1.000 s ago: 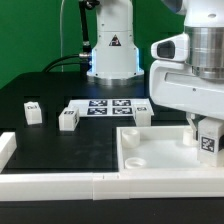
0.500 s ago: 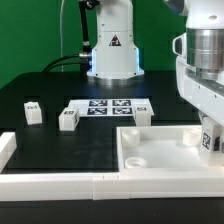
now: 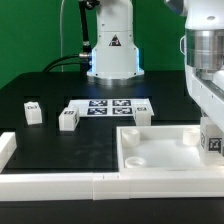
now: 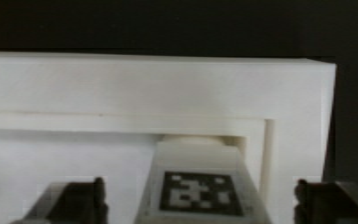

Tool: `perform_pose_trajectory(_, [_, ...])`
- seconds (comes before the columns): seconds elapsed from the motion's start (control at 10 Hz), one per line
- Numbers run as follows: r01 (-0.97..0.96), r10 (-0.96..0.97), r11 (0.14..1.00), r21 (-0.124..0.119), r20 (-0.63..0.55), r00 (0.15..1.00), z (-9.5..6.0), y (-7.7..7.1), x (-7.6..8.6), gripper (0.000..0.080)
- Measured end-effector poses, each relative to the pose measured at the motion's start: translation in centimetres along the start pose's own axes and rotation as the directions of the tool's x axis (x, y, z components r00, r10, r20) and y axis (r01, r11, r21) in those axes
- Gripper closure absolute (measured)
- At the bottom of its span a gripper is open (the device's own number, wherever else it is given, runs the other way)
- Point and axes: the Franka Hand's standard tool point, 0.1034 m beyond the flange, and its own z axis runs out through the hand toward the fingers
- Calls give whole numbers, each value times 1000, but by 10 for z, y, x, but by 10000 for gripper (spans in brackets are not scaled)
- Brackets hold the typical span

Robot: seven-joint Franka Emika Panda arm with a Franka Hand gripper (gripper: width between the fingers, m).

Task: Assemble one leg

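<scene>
A leg (image 3: 213, 143) with its marker tag facing the camera stands at the panel's corner on the exterior view's right, inside the large white tray-like panel (image 3: 160, 131). My gripper (image 3: 211, 128) hangs directly over it. In the wrist view the leg (image 4: 197, 192) sits between my gripper's (image 4: 197, 205) two dark fingers (image 4: 78, 200), with a gap on each side, so the gripper is open around it. The panel's raised rim (image 4: 140, 90) lies beyond. Three more legs (image 3: 33, 112) (image 3: 68, 119) (image 3: 143, 114) stand on the black table.
The marker board (image 3: 108, 106) lies flat behind the loose legs. The robot's base (image 3: 112, 50) stands at the back. A low white wall (image 3: 60, 183) runs along the table's front edge, with a corner piece (image 3: 6, 147) on the exterior view's left.
The arm's body has shifted toward the exterior view's right over the last second. The leg under it has stayed at nearly the same spot in the panel's corner.
</scene>
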Motion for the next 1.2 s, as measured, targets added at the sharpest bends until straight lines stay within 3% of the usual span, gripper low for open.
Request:
perform_pose_trajectory(0.1, [19,-19,1000,0,0,1000,0,0,-1,250])
perform_pose_trajectory(0.2, [144,-144,990,0,-1,990,0,0,-1,168])
perform_pose_trajectory(0.4, [355,-355,935,-2,-1,935,0,0,-1,155])
perform_pose_trajectory(0.7, [647,-647,763,-4,-2,763,0,0,0,151])
perform_pose_trajectory(1.0, [846,-846,533,-7,-3,533,0,0,2,151])
perform_pose_trajectory(1.2, [947,-947,322,-17,-4,322,0,0,6,151])
